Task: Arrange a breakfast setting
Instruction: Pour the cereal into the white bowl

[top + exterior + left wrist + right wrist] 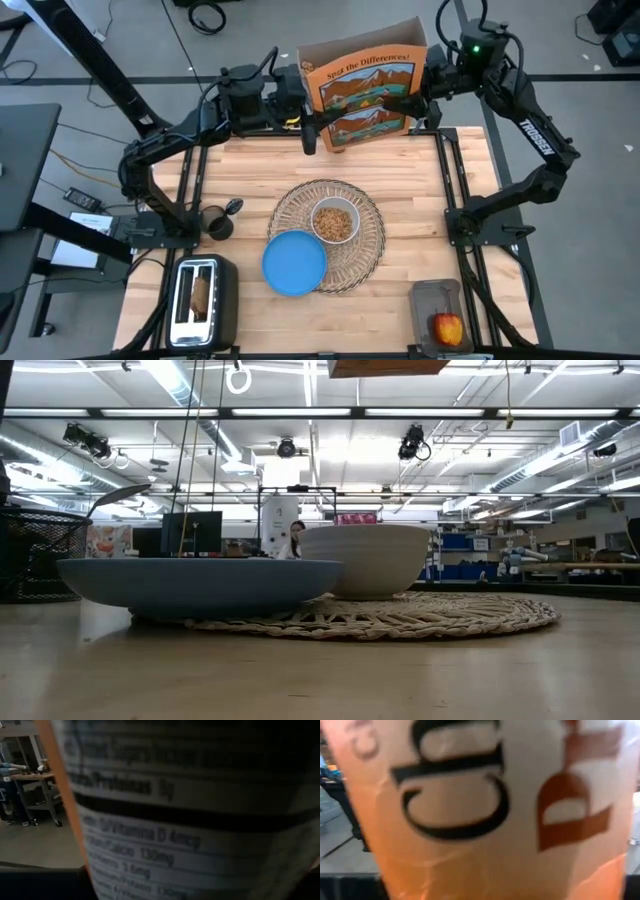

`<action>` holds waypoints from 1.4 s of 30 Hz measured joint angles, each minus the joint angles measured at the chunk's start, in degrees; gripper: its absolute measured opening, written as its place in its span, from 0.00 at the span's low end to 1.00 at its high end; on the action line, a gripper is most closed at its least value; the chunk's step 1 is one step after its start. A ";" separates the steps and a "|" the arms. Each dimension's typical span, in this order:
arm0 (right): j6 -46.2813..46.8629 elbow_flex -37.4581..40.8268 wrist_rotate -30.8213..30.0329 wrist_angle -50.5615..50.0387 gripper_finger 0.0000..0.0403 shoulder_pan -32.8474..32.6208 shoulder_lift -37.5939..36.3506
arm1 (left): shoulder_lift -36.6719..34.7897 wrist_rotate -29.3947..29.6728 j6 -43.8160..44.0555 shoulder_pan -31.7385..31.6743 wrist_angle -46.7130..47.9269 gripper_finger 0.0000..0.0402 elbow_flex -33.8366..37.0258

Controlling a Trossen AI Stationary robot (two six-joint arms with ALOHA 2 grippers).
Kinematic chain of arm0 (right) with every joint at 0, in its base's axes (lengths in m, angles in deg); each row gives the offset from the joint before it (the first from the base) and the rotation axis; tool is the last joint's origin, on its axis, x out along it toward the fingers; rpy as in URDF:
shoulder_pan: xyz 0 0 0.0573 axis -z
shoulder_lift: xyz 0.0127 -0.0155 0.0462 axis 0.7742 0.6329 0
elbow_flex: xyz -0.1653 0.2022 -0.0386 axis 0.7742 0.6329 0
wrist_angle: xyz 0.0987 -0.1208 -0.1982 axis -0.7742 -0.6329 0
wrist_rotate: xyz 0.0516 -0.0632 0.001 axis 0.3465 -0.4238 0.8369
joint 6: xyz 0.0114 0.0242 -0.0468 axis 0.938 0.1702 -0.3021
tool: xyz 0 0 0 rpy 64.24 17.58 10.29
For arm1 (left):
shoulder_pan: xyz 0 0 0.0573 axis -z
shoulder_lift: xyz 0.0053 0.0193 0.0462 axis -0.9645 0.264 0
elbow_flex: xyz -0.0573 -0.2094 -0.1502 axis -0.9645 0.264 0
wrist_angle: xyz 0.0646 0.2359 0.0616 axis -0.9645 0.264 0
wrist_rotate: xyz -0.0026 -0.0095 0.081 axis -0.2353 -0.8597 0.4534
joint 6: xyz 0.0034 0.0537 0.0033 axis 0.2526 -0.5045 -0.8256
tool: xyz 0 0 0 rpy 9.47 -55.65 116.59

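1. The cereal box (365, 95) is orange with a mountain picture and the words "Spot the Differences" on it. It is up in the air over the far edge of the table (250, 170), with its top flaps open.
2. The left gripper (308, 118) is at the box's left side and holds it there. In the left wrist view the box (190, 810) fills the picture with small food-facts print.
3. The right gripper (425, 92) is at the box's right side, touching it. I cannot tell if it is squeezing the box. In the right wrist view the box (485, 810) is orange with big dark letters.
4. A round woven mat (368, 225) lies in the middle of the table.
5. A white bowl (334, 221) sits on the mat with brown cereal inside.
6. A small blue plate (294, 263) sits partly on the mat's edge, just beside the bowl.
7. A dark cup (216, 223) stands to the left of the mat with a spoon (233, 208) in it.
8. A toaster (201, 298) stands at the near left corner with toast (199, 295) in a slot.
9. A red and yellow apple (448, 327) sits in a clear tub (436, 295) at the near right.
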 joint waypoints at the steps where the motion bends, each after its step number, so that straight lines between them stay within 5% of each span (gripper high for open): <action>1: -0.04 0.00 -0.61 0.04 0.59 -0.01 -0.02 | 0.00 0.04 0.02 0.02 0.02 0.51 0.00; 10: -0.63 0.00 -1.05 0.37 0.33 -0.04 -0.02 | 0.00 0.20 -0.16 -0.01 -0.11 0.52 0.00; 16: -0.12 0.04 -1.00 0.39 0.22 -0.04 0.00 | -0.04 0.28 -0.84 0.00 -0.85 0.63 -0.11; 23: 0.08 0.04 -1.51 0.66 0.21 0.03 -1.44 | -0.82 0.37 -0.94 -0.02 2.30 0.75 -0.11; 31: 0.15 0.04 -5.37 -1.56 0.20 1.63 -6.88 | -6.24 1.26 -0.40 -0.04 15.53 0.76 -0.12; 42: 0.26 0.04 -24.17 -13.96 0.20 0.25 -13.05 | -15.64 5.16 7.90 0.13 32.63 0.76 -0.11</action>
